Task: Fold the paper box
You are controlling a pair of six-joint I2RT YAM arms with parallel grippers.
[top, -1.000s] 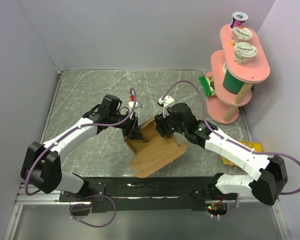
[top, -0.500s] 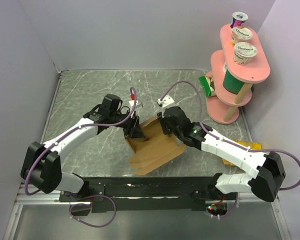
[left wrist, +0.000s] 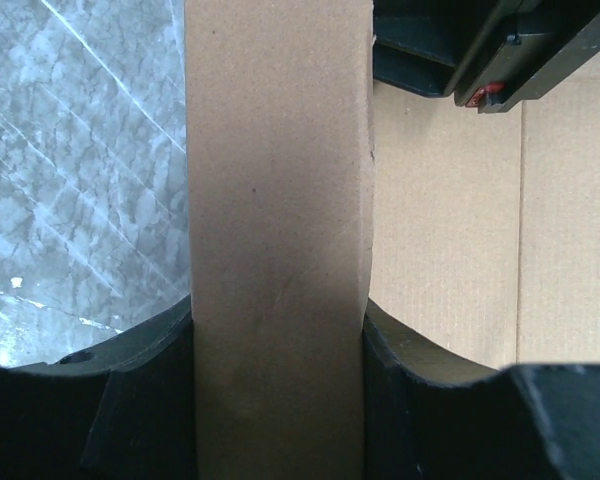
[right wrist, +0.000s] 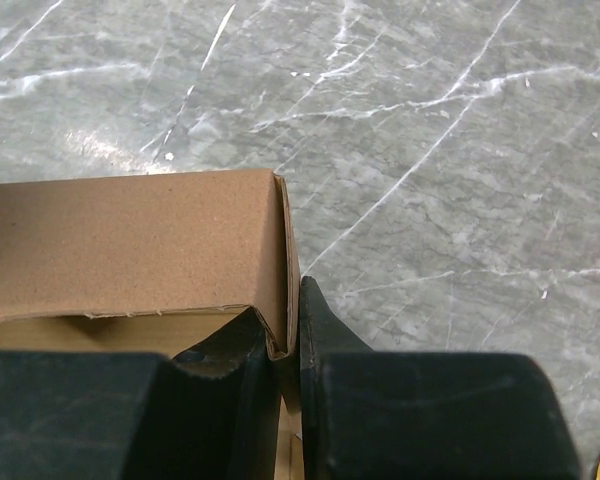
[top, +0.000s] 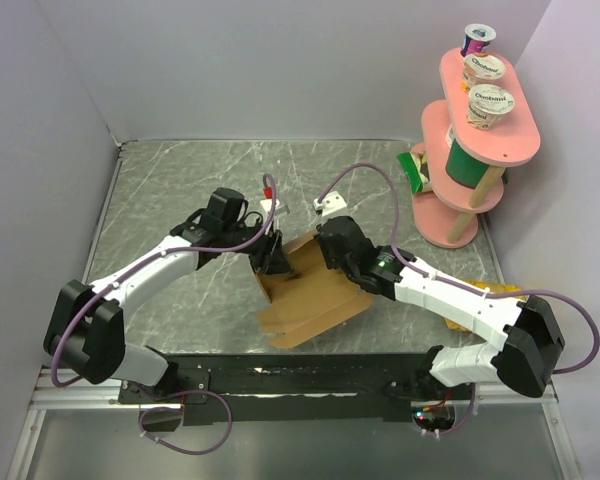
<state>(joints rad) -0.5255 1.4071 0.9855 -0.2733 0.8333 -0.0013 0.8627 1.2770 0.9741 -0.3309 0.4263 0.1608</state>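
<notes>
The paper box (top: pixel 315 295) is plain brown cardboard, partly folded, with flaps spread toward the table's near edge. My left gripper (top: pixel 275 262) is at its left wall. In the left wrist view a broad cardboard strip (left wrist: pixel 280 150) fills the gap, and both fingers press against its sides (left wrist: pixel 278 330). My right gripper (top: pixel 335 250) is at the box's far wall. In the right wrist view its fingers (right wrist: pixel 292 320) pinch the thin wall at a raised corner of the box (right wrist: pixel 130 240).
A pink three-tier stand (top: pixel 477 110) with yogurt cups is at the back right. A green item (top: pixel 416 170) lies at its foot. A yellow thing (top: pixel 505 292) lies by the right arm. The grey marble top (top: pixel 180 180) is walled on three sides.
My right gripper has shifted slightly back along the box's far wall. The box's near flaps have shifted slightly left. The left gripper has barely moved.
</notes>
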